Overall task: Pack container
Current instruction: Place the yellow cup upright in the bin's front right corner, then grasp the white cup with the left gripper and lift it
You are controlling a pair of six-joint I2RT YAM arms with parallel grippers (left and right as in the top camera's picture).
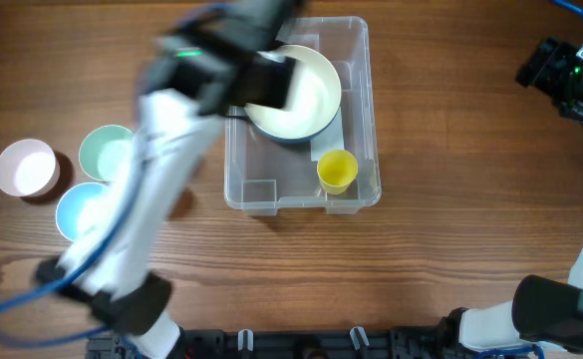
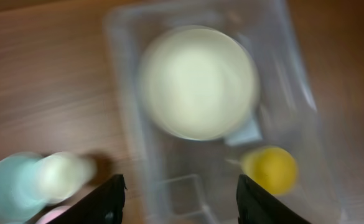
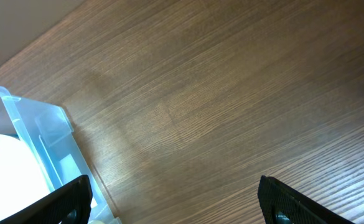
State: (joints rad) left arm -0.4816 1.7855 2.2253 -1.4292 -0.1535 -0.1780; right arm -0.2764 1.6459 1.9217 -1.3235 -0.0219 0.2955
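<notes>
The clear plastic container (image 1: 356,189) stands in the middle of the table. A large pale cream bowl (image 1: 306,100) lies in its far half and a yellow cup (image 1: 337,171) in its near right corner. My left gripper (image 1: 261,85) hangs blurred over the container's left side, open and empty. In the left wrist view its fingers (image 2: 178,202) are spread above the container (image 2: 306,93), with the cream bowl (image 2: 197,81) and yellow cup (image 2: 270,169) below. My right gripper (image 3: 175,202) is open and empty over bare wood at the far right (image 1: 570,75); the container's corner (image 3: 51,134) shows beside it.
Three small bowls sit left of the container: a pink one (image 1: 26,168), a mint green one (image 1: 107,152) and a light blue one (image 1: 82,209). Pale green, white and pink things show blurred in the left wrist view (image 2: 38,180). The left arm crosses above them.
</notes>
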